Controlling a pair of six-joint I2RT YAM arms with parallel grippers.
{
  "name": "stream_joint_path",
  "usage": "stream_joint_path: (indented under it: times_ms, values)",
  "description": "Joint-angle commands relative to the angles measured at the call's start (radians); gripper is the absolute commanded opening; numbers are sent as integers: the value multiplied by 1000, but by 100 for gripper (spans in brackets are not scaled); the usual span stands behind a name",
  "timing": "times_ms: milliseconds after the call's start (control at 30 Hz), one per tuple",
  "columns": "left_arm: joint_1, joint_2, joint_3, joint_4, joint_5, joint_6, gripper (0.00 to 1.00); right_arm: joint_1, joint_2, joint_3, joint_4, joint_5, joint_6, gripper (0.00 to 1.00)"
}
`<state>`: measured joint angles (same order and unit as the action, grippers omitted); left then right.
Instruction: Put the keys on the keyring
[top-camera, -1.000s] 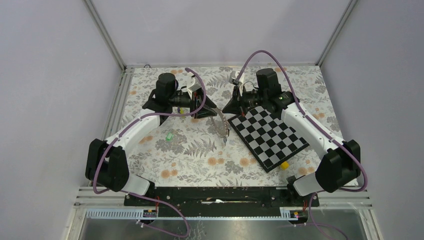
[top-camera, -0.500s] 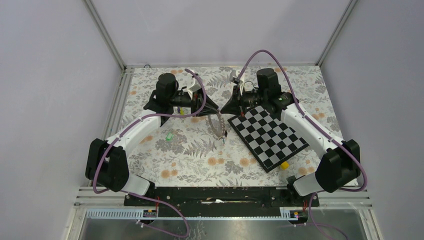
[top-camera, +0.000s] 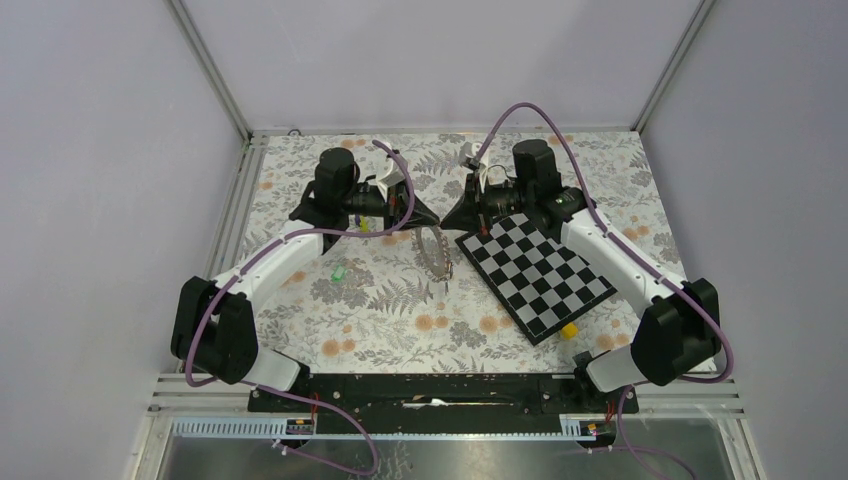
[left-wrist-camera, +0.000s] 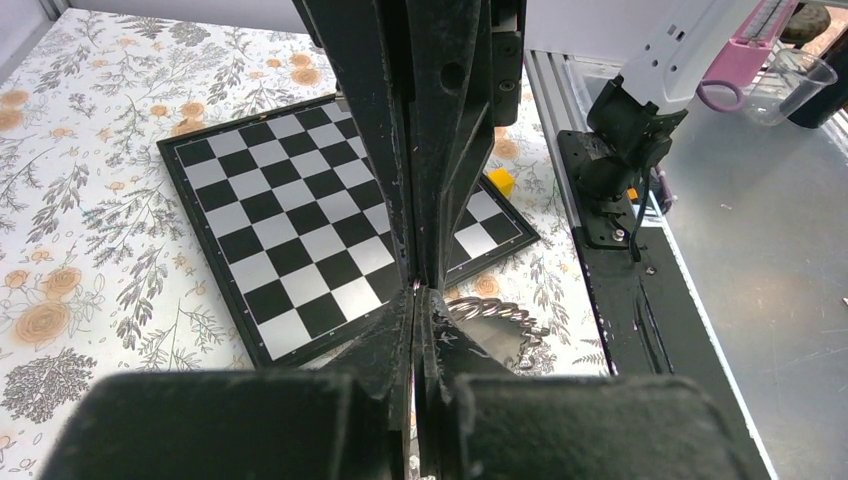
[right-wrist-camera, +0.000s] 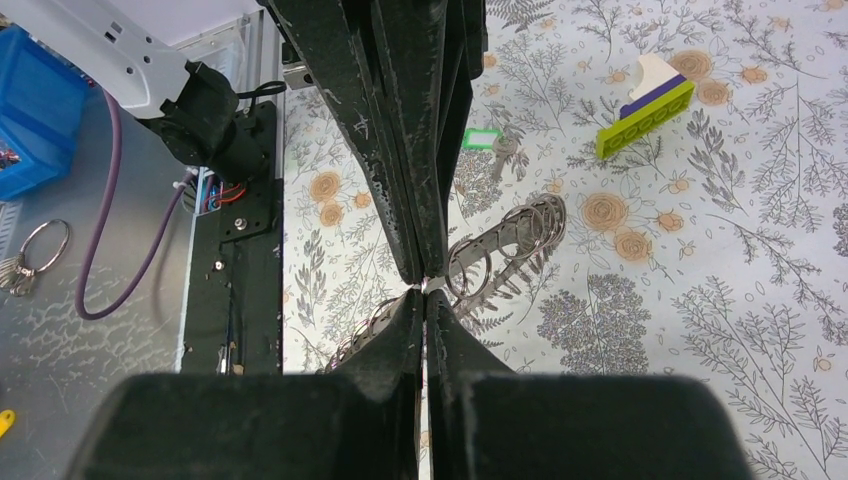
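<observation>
Top external view first: compared with a second ago, your left gripper (top-camera: 418, 222) has drawn its fingers together from a part-open gap to fully shut, and the keyring (top-camera: 435, 252) has swung a little to the left, now hanging as an open loop below the two gripper tips. Your right gripper (top-camera: 452, 215) sits much where it was.

Count what you can see: one keyring, one green key (top-camera: 338, 272), one checkerboard (top-camera: 535, 265), one yellow block (top-camera: 568, 330), and one yellow-green, purple and white toy brick piece. Besides these, a separate metal ring of keys lies beside the table.

Both arms reach out to the far middle of the table (top-camera: 400, 320), wrists bent inward so the grippers point at each other, tips just beside one another above the near corner of the checkerboard. Your right fingers are pinched on the keyring, whose rings fan out on both sides of the tips in the right wrist view. Your left fingers are pressed tight by the loop's upper end; you cannot tell whether they catch it. The green key lies flat on the table, well left of the keyring
</observation>
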<state>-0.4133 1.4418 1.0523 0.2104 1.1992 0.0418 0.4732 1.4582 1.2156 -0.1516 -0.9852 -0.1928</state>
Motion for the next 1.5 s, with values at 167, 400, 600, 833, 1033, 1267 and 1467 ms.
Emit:
stream_joint_path:
  times_ms: [167,400,600,833,1033,1267,1467]
  values:
    - [-6,3,108,-230,-23,167,0,-9,-61,-15,37,23,-45,2]
    - [-40,36,277,-634,-143,413,0,-8,-95,-16,-46,142,-176,44]
    - [-57,23,295,-691,-190,493,0,-8,-110,-16,-72,135,-208,54]
    - [-75,35,292,-635,-159,418,0,-7,-95,-25,-57,57,-184,51]
    - [-82,23,273,-566,-170,336,0,-7,-83,-51,-39,-9,-172,44]
    - [-82,7,245,-562,-100,371,0,-7,-73,-67,-60,21,-243,41]
    - [-82,9,260,-698,-51,547,0,-7,-74,-55,-110,85,-330,40]
